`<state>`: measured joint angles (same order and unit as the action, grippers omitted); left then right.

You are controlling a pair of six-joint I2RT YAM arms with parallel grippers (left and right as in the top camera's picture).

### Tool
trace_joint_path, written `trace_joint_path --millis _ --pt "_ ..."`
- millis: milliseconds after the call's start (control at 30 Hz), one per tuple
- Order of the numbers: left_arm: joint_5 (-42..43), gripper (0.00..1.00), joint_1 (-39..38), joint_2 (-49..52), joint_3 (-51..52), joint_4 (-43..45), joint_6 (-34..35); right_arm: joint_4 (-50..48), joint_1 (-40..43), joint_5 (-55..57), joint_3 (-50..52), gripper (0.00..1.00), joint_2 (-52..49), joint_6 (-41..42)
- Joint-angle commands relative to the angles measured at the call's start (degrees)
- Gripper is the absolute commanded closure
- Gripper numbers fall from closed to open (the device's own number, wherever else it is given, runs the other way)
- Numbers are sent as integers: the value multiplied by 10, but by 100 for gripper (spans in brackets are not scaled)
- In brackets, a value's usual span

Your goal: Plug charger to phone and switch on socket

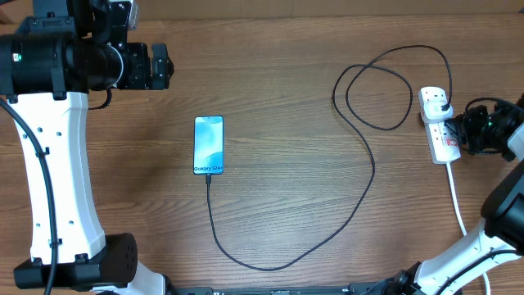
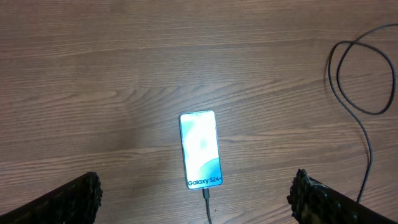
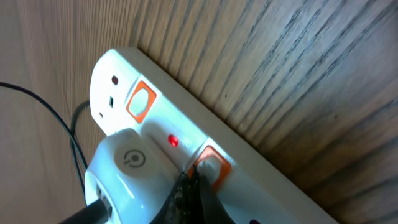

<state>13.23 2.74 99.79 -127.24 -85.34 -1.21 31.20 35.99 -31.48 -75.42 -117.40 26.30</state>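
The phone lies flat at mid-table with its screen lit, also in the left wrist view. The black charger cable is plugged into the phone's near end, loops across the table and ends at a white adapter seated in the white socket strip. My right gripper is shut, its tips pressing an orange-framed switch on the strip; a small red light glows beside it. My left gripper is open and empty, high above the phone.
The strip's thick white cord runs toward the near right table edge. A second orange switch sits further along the strip. The cable makes a loop at the back right.
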Motion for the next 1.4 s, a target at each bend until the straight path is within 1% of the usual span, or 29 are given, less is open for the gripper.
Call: trace_joint_path --millis 0,267,600,667,767,967,1200,1367 --pt "3 0 2 -5 -6 1 2 23 -16 19 24 96 -7 -15" --pt "3 1 2 -5 -6 1 2 51 35 19 23 96 108 -26" --pt "3 0 2 -5 -6 1 1 123 34 12 23 96 245 -59" --pt "3 0 2 -5 -6 1 2 137 27 -2 23 96 269 -80" --pt "3 1 2 -5 -6 1 2 159 5 -3 23 96 307 -100" --pt "3 0 2 -5 -6 1 2 188 -64 0 23 96 379 -103" --pt "3 0 2 -5 -6 1 2 211 -183 21 23 96 459 -103" --pt "3 0 2 -5 -6 1 2 248 -273 69 23 96 492 -101"
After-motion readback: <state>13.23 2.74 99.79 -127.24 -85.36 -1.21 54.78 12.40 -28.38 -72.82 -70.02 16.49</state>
